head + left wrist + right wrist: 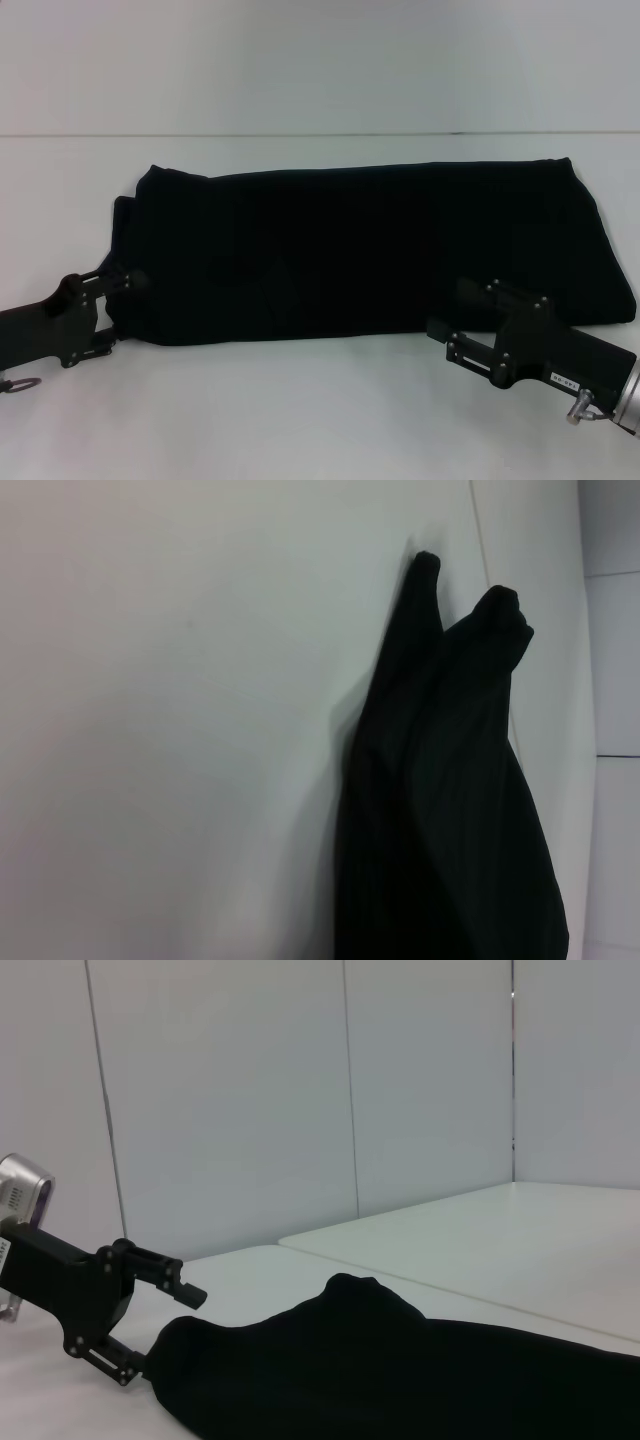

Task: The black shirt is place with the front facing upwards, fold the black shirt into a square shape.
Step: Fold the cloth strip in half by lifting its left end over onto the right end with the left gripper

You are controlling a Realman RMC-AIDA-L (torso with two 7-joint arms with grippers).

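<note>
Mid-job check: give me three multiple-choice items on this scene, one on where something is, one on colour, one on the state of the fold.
1. Where is the left gripper?
A. at the shirt's left end
B. on the shirt's middle
C. at the table's far edge

2. What colour is the table?
A. brown
B. white
C. green

3. How does the black shirt lie?
A. spread with sleeves out
B. in a long folded band
C. hanging off the table

Answers: 1 A, its fingers meet the cloth's left edge; the right gripper sits at the near edge toward the right. 2 B, the bare surface is white. 3 B, no sleeves show, only a wide strip.
</note>
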